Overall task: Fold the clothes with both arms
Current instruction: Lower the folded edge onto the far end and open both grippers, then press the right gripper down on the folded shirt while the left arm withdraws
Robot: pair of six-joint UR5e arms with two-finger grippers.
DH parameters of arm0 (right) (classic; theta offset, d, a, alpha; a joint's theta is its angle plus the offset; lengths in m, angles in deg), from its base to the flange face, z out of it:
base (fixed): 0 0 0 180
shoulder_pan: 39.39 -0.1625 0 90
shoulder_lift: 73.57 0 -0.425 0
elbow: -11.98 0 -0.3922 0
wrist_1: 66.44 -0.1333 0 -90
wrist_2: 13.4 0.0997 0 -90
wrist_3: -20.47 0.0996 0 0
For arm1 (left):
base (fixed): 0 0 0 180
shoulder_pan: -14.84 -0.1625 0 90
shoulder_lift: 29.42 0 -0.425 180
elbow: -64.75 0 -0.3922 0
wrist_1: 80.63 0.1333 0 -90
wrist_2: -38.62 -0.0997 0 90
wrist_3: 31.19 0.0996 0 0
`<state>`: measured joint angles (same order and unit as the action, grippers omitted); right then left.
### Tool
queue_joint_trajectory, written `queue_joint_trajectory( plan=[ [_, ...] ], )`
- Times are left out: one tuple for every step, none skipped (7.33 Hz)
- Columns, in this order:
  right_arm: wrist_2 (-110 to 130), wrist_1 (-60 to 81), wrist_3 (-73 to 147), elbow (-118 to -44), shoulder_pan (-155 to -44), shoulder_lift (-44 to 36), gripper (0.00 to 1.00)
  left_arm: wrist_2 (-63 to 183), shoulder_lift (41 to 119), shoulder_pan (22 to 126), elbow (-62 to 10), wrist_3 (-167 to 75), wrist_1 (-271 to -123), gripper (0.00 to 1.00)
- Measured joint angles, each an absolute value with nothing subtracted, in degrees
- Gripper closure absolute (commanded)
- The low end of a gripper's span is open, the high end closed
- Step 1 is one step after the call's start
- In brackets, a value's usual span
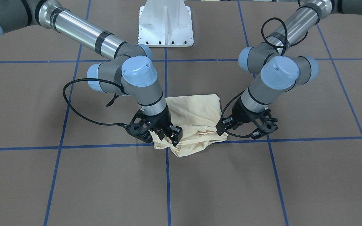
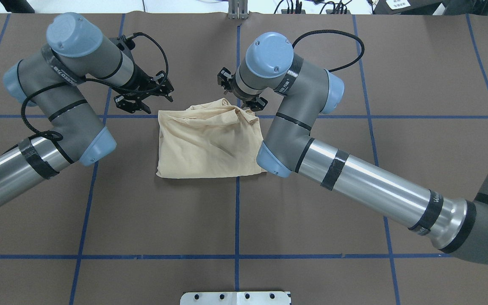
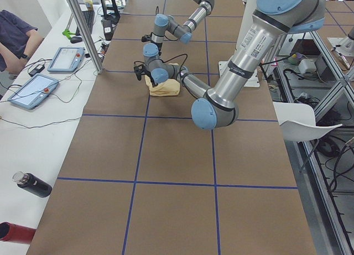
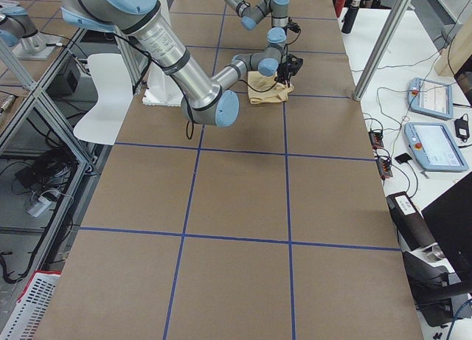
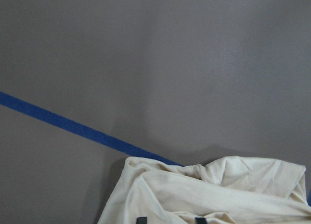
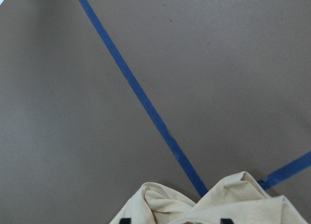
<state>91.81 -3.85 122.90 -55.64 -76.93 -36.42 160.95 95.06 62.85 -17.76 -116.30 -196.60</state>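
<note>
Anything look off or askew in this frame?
The shirt is folded into a rough square. Its far edge is bunched and rumpled, most of all beside the right gripper, while the near edge lies flat and straight. Nothing else stands out.

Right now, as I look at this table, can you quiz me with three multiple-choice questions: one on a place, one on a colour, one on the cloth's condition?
1. Where does the shirt lie?
A) between the two hands B) on the floor C) in a basket
2. What colour are the tape lines on the table?
A) red B) white C) blue
3. How is the shirt?
A) spread flat B) folded into a rumpled bundle C) hanging in the air

1 A: the left hand and right hand flank it.
2 C: blue lines cross the brown surface.
3 B: it rests bunched, no sleeves out.
</note>
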Motion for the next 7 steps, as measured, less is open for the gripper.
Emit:
queue_joint_trajectory(
  plan=[
    [92.5, -3.8, 121.0, -56.0, -77.3, -36.5, 0.00, 161.2, 94.6, 64.2, -17.9, -114.5, -196.5, 0.00],
    [93.0, -3.7, 118.8, -57.1, -77.2, -36.5, 0.00, 161.4, 93.8, 65.3, -18.5, -113.4, -196.4, 0.00],
    [93.6, -3.1, 116.9, -58.8, -76.3, -36.5, 0.00, 161.5, 92.8, 66.1, -19.4, -112.3, -196.3, 0.00],
    [93.8, -2.0, 115.5, -60.0, -74.6, -36.7, 0.00, 161.9, 91.8, 66.9, -20.2, -110.6, -196.2, 0.00],
    [93.4, 0.2, 113.7, -60.6, -72.5, -37.3, 0.00, 162.7, 91.0, 67.8, -20.4, -108.8, -196.2, 0.00],
    [92.3, 3.5, 110.7, -60.9, -70.4, -38.1, 0.00, 163.5, 90.2, 68.7, -20.6, -107.1, -196.2, 0.00],
    [90.1, 6.2, 106.1, -60.6, -68.5, -38.8, 0.00, 163.8, 89.6, 69.1, -20.8, -106.2, -196.3, 0.00]
  ],
)
